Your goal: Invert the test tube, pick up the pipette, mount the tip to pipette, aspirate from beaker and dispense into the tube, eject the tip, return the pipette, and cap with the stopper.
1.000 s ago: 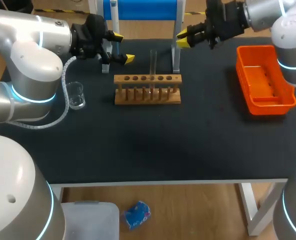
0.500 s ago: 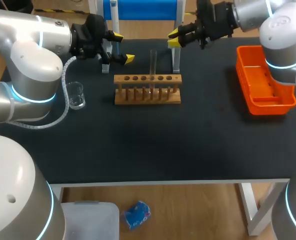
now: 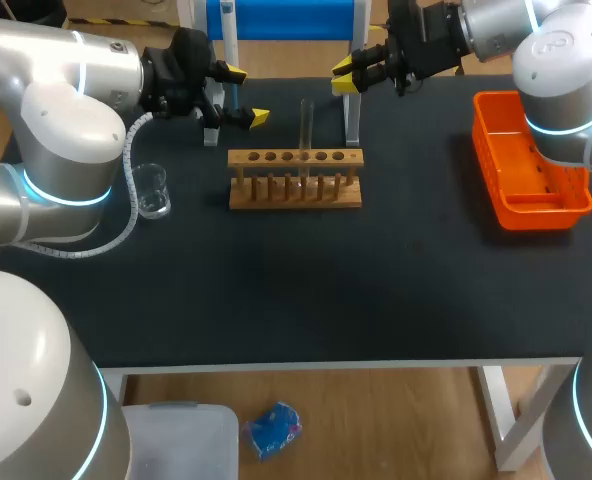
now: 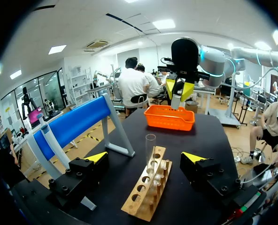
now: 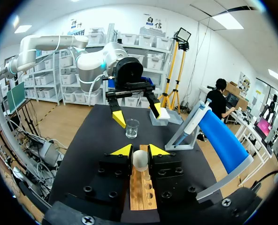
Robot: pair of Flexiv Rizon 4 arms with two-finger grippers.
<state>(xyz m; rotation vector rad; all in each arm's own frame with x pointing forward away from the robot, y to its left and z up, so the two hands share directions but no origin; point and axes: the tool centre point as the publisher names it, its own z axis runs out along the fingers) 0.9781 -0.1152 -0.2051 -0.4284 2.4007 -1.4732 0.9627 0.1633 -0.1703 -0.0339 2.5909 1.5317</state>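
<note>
Right gripper [image 5: 140, 151] pinches the stopper [image 5: 140, 160]; left gripper [image 4: 146, 156] spread, test tube [image 4: 150, 144] ahead in the rack [image 4: 145, 193]

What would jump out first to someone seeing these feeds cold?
The bright orange plastic basket at the right of the black table draws the eye first. At the table's middle, a clear glass test tube stands upright in the wooden test tube rack. Beyond it, the right end effector pinches a pale round stopper.
</note>
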